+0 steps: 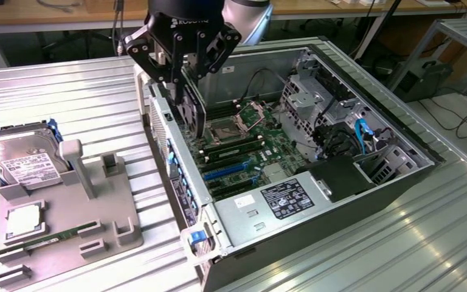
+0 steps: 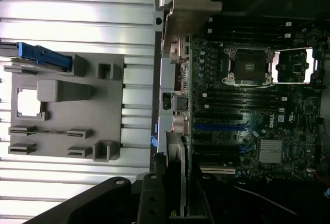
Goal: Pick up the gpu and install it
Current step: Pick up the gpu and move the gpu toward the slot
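Note:
The gpu (image 1: 190, 112), a thin dark card with a silver-grey bracket strip along one edge, hangs on edge over the open computer case (image 1: 396, 182). My gripper (image 1: 186, 74) is shut on its upper part, above the case's rear wall and the motherboard (image 1: 250, 149). In the wrist view the gpu (image 2: 182, 170) shows edge-on between the black fingers (image 2: 152, 203), crosswise to the blue expansion slots (image 2: 219, 127), off to their left. The card's lower edge stands clear above the board's slots (image 1: 231, 170).
At the exterior view's left, a grey holder block (image 1: 63, 225) carries a hard drive (image 1: 19, 159), a green memory stick (image 1: 47, 238) and a processor (image 1: 24, 220). Inside the case are the open processor socket (image 1: 231, 129), the power supply (image 1: 286, 199) and drive bays with blue cables (image 1: 362, 137).

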You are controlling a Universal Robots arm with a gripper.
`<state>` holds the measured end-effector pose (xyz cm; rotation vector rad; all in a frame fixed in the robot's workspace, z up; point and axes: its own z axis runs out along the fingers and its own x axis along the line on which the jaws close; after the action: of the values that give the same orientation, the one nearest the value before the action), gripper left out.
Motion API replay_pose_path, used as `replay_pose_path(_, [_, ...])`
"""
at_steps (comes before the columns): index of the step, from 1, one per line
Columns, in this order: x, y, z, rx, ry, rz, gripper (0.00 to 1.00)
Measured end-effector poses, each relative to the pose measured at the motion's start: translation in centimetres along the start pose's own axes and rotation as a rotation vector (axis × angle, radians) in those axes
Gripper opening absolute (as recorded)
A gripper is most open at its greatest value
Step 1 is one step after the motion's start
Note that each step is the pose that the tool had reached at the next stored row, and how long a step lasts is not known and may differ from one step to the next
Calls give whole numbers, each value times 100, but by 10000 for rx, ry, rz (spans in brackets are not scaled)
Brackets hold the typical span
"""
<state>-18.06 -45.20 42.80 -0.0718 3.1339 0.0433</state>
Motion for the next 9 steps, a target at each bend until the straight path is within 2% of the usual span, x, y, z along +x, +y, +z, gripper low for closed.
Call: replay_pose_path(9, [-61,-3,1,0,1,-39,27])
